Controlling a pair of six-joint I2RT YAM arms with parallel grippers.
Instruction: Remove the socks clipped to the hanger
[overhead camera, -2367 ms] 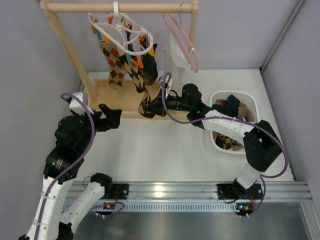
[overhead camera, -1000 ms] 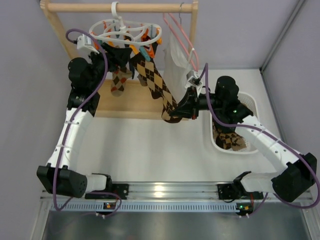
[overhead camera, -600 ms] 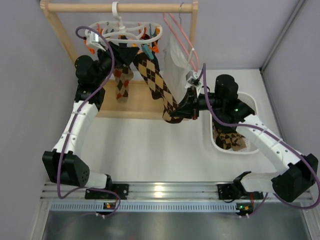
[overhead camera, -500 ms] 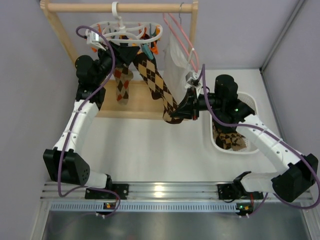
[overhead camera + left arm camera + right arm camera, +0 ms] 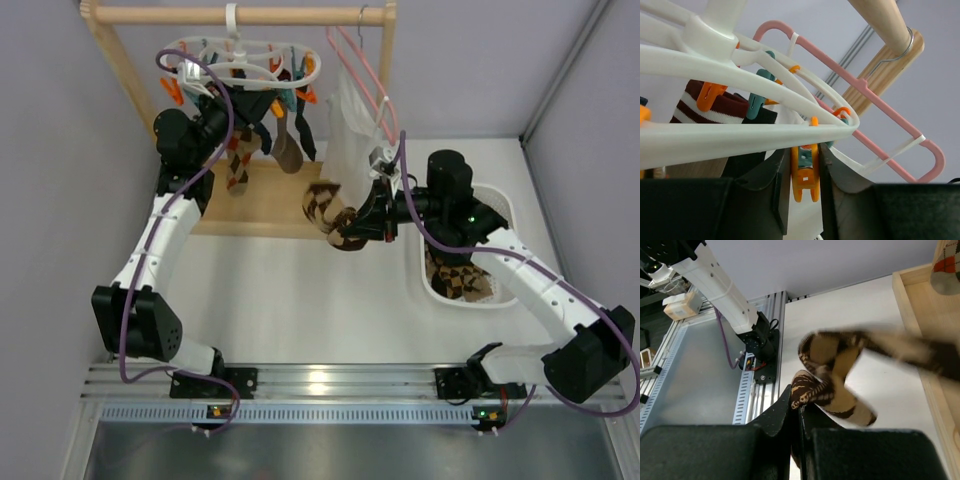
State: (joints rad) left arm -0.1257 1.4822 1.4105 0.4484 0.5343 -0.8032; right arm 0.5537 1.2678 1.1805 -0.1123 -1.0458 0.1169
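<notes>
The white oval hanger (image 5: 240,55) hangs from the wooden rail with its orange and teal clips. My left gripper (image 5: 247,100) is up under the ring (image 5: 740,130), shut on an orange clothespin (image 5: 805,172). Clipped socks still hang there: an argyle one (image 5: 237,165), a grey-brown one (image 5: 287,145) and a maroon-striped cuff (image 5: 705,107). My right gripper (image 5: 360,228) is shut on a brown argyle sock (image 5: 325,205), which is free of the hanger and droops folded over the table (image 5: 840,360).
A white garment (image 5: 350,130) on a pink hanger (image 5: 370,80) hangs just right of the clip hanger. The rack's wooden base (image 5: 260,195) lies below. A white basket (image 5: 505,215) holding socks (image 5: 455,280) stands at the right.
My left gripper closed on the orange clothespin. The brown argyle sock came loose from the hanger and fell slack from my right gripper. The hanger swung slightly left.
</notes>
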